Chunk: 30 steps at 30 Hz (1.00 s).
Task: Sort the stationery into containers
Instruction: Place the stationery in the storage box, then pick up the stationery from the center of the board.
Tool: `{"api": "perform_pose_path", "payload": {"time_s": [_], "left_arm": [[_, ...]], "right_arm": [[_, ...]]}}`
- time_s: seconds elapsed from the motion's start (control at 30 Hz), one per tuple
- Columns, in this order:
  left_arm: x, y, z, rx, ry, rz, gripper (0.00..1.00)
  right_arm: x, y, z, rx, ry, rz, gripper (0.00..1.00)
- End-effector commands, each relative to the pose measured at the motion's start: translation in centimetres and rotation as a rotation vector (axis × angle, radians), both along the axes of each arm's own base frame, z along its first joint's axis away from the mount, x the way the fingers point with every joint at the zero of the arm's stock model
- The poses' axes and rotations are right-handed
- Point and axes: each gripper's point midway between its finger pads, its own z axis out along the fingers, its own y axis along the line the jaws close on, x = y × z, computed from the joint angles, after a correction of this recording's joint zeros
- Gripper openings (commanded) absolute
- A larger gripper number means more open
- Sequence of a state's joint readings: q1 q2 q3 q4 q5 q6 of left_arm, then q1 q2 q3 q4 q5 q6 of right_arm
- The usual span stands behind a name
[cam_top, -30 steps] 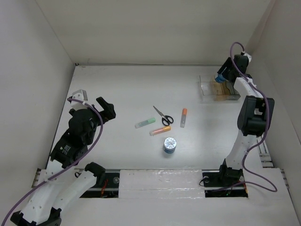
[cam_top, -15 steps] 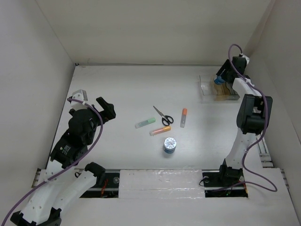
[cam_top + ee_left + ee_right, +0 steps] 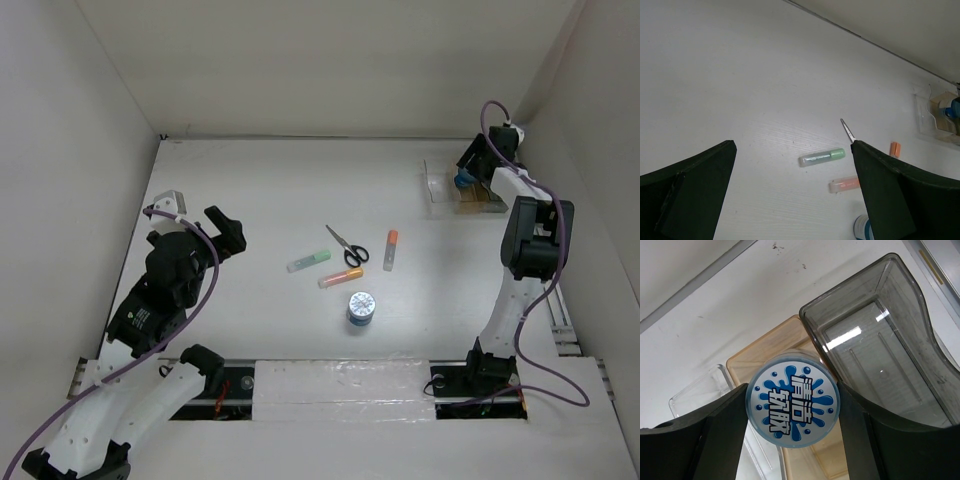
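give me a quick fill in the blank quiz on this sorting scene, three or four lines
The right tool grips a blue-and-white tub over the organiser's ____ compartment.
The left tool is ____ and empty.
On the table lie ____ marker pens.
The scissors' handles are ____.
Missing words: tan; open; three; black.
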State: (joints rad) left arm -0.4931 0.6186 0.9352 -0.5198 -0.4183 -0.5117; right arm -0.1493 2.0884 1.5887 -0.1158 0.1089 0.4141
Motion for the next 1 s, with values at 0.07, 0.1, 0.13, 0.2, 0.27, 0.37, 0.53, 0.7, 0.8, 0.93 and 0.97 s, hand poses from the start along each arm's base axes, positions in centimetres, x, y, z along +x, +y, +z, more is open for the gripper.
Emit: {"api": "perform_pose_path", "payload": {"time_s": [0.07, 0.1, 0.13, 0.2, 0.27, 0.37, 0.53, 0.7, 0.8, 0.93, 0.97], "left_arm": [[0.3, -0.1, 0.6, -0.003, -0.028, -0.004, 1.0], [0.3, -0.1, 0.6, -0.003, -0.028, -0.004, 1.0], [0.3, -0.1, 0.6, -0.003, -0.028, -0.004, 1.0], [0.3, -0.1, 0.2, 0.002, -0.02, -0.004, 1.0], [0.3, -0.2, 0.1, -0.001, -0.019, -0.013, 1.0], [0.3, -0.2, 0.1, -0.001, -0.019, -0.013, 1.0], [0.3, -0.2, 0.1, -0.001, -0.019, -0.013, 1.0], [0.3, -0.2, 0.1, -0.001, -0.019, -0.013, 1.0], [0.3, -0.2, 0.1, -0.001, -0.019, -0.013, 1.0], [0.3, 0.1, 0.2, 0.005, -0.022, 0.006, 1.0], [0.7, 0.1, -0.2, 0.006, -0.006, 0.021, 1.0]], "right_arm": [[2.1, -0.3, 4.0, -0.028, -0.122, 0.006, 0.52], [2.1, -0.3, 4.0, -0.027, -0.122, 0.006, 0.55], [2.1, -0.3, 4.0, -0.027, -0.122, 0.006, 0.58], [2.1, 0.0, 4.0, -0.018, -0.124, 0.022, 0.74], [2.1, 0.0, 4.0, -0.018, -0.124, 0.022, 1.0], [2.2, 0.2, 4.0, -0.013, -0.125, 0.03, 1.0], [2.2, 0.7, 5.3, -0.016, -0.147, 0.039, 1.0], [1.5, 3.2, 7.3, -0.023, -0.183, 0.09, 1.0], [1.1, 5.8, 9.6, -0.048, -0.218, 0.133, 1.0], [-0.2, 9.3, 10.6, -0.075, -0.225, 0.166, 1.0], [-0.8, 10.0, 11.5, -0.081, -0.234, 0.17, 1.0]]}}
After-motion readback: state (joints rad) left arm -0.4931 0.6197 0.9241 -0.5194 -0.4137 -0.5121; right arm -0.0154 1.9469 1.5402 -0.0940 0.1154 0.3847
